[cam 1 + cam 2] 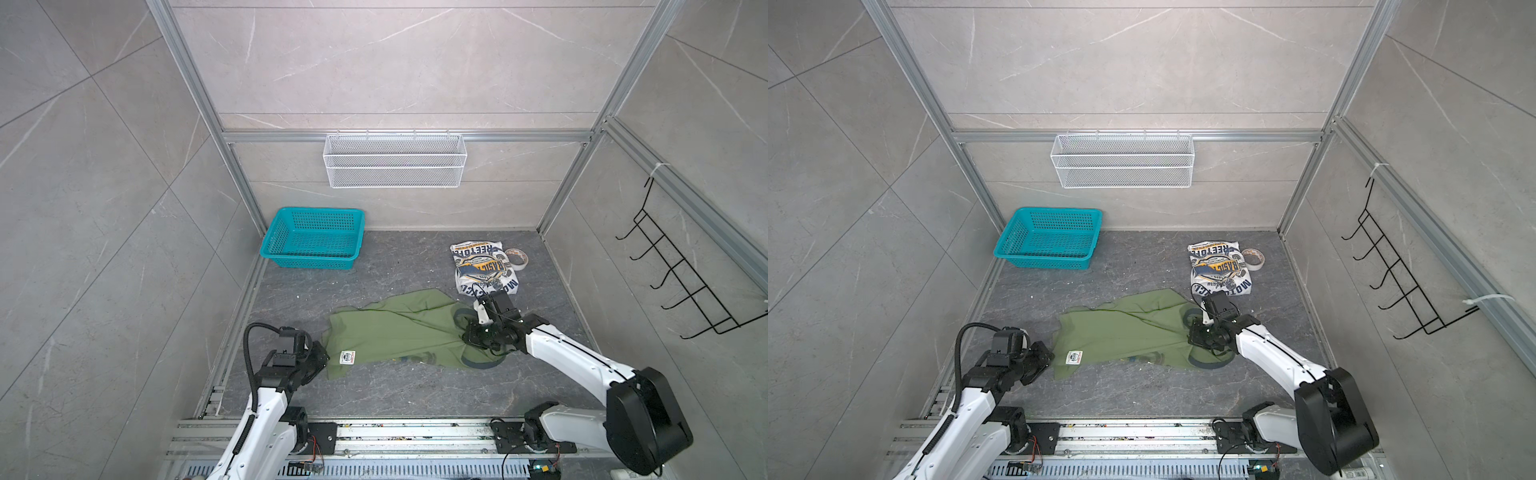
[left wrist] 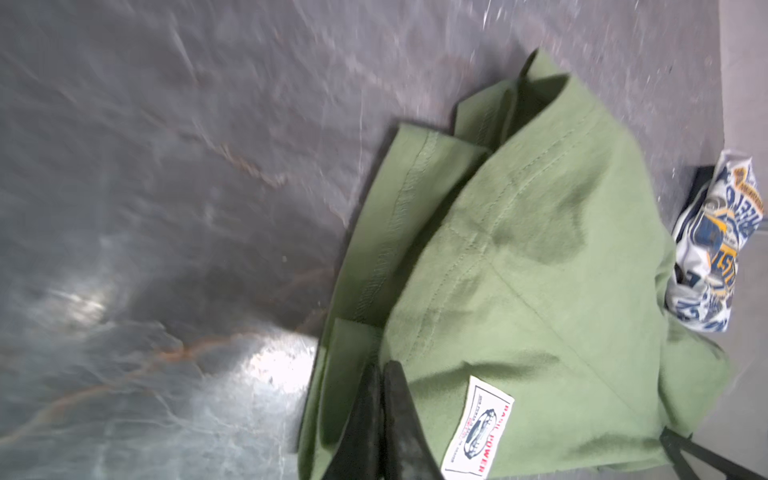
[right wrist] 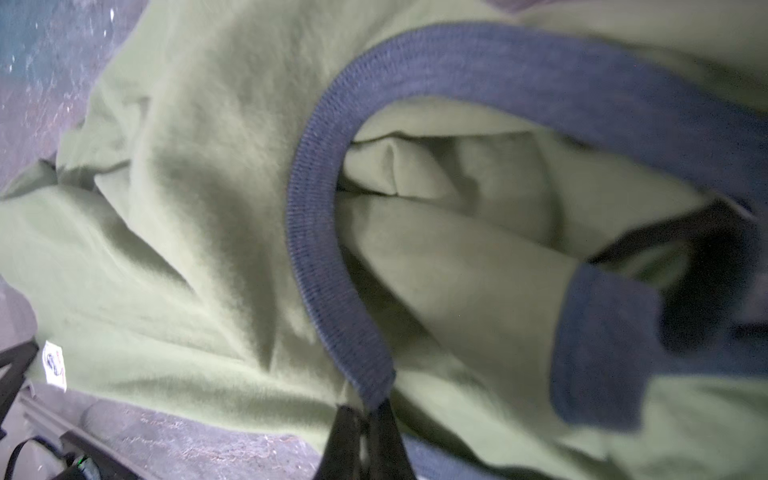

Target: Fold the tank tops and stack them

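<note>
At the centre of the dark tabletop [image 1: 374, 399], the olive green tank top [image 1: 395, 332] lies spread but wrinkled. We grip it at opposite ends, apparently so the cloth can be tensioned flat before folding. The left gripper [image 2: 383, 370] is pinched tight on the hem edge beside the sewn label [image 2: 478, 428]. The right gripper [image 3: 365, 409] is pinched on the navy trim [image 3: 320, 232] of an opening. The white tank top [image 1: 484, 268] rests folded at the back right, touching a tape roll [image 1: 517, 258]; we judge it the base of the stack.
</note>
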### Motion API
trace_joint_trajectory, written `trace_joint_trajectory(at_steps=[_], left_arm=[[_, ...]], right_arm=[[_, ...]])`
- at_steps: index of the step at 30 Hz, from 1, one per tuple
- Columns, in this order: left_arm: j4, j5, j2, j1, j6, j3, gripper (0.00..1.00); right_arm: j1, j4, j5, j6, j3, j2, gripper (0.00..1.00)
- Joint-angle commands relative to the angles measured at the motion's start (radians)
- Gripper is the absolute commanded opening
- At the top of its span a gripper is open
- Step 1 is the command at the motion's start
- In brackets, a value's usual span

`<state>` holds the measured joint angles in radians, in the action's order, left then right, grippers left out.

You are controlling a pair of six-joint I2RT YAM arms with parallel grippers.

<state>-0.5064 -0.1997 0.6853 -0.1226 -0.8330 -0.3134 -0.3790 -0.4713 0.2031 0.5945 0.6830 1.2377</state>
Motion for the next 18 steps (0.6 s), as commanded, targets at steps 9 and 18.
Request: trace_joint_trajectory(at_steps=[9,18], left_arm=[[-0.015,0.116,0.012,-0.098,0.029,-0.126,0.57],[0.135,-0.048,0.478,-0.084,0.159,-0.291,0.53]], right_arm=[[0.002,-0.101,-0.102,0.026,-0.034,-0.005,0.03],[0.003,-0.111,-0.129,0.017,-0.019,0.001,0.02]])
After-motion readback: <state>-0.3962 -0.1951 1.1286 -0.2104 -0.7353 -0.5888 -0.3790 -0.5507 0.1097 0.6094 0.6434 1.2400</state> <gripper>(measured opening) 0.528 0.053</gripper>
